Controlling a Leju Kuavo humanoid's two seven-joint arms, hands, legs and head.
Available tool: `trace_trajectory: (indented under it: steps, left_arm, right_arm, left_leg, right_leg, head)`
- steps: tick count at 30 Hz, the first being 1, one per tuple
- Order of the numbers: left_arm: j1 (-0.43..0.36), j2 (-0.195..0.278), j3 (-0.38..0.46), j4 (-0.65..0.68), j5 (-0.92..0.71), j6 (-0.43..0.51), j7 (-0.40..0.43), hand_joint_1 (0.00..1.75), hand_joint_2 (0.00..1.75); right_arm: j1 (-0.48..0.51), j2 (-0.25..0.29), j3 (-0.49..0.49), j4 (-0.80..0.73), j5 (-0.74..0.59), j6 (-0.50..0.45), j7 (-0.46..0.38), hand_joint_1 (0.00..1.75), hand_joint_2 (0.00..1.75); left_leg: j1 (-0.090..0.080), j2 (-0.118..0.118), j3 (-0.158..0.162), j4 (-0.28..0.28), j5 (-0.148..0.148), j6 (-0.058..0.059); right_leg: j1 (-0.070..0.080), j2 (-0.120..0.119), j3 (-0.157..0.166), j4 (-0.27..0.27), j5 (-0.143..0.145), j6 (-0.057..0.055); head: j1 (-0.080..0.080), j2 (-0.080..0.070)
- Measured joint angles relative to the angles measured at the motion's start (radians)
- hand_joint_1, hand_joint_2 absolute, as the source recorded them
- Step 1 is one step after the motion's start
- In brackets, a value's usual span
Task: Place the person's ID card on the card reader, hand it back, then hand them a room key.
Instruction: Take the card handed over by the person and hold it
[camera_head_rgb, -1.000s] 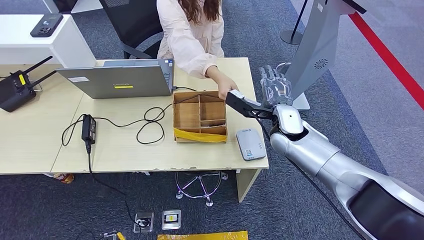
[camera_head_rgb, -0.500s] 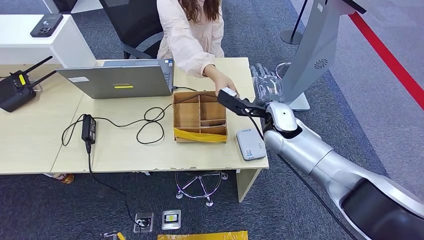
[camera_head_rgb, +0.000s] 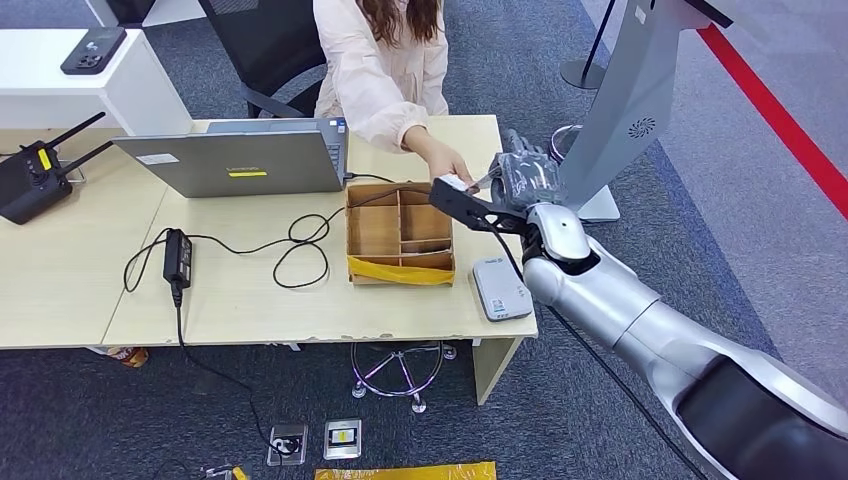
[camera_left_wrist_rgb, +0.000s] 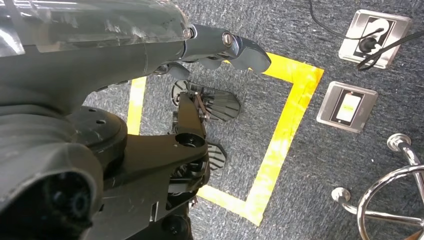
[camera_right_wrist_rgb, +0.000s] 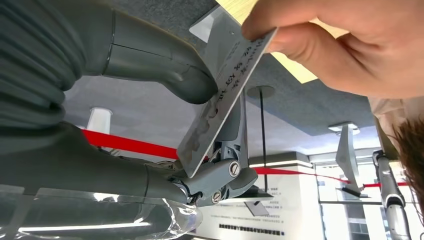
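Right hand (camera_right_wrist_rgb: 165, 135) receiving the ID card (camera_right_wrist_rgb: 220, 95) between thumb and fingers, the person's hand (camera_right_wrist_rgb: 335, 45) gripping its far end; pinch firmly before withdrawing toward the card reader (camera_head_rgb: 500, 289).

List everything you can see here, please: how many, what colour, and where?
ID card: one, pale, between the person's fingers and the right hand
card reader: one, grey, at the desk's near right corner
divided box: one, brown cardboard, on the desk beside the reader
laptop: one, grey, on the desk, far side
power adapter: one, black, with cable, on the desk
radio unit: one, black, at the desk's left end
phone: one, dark, on the white side table
person's hand: one, holding the card's far end
right hand: one, grey, thumb pressing the card
left hand: one, dark, hanging over the floor
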Motion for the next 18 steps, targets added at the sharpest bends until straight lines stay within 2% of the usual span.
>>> trace_trajectory:
  steps: [14,18]
  left_arm:
    - [0.004,0.004,0.0,0.0,-0.001,-0.001,0.0,0.0,0.0]
    - [0.011,0.005,0.0,0.0,-0.001,-0.002,0.0,0.0,0.0]
  right_arm:
    - [0.001,-0.001,-0.006,0.002,-0.006,0.009,0.011,1.75,1.75]
    - [0.018,-0.016,-0.011,0.002,-0.008,0.018,0.026,1.75,1.75]
  left_leg:
    - [0.0,0.0,0.0,0.0,0.0,0.0]
    - [0.0,0.0,0.0,0.0,0.0,0.0]
  right_leg:
    - [0.0,0.0,0.0,0.0,0.0,0.0]
    - [0.0,0.0,0.0,0.0,0.0,0.0]
  head:
    - [0.0,0.0]
    - [0.0,0.0]
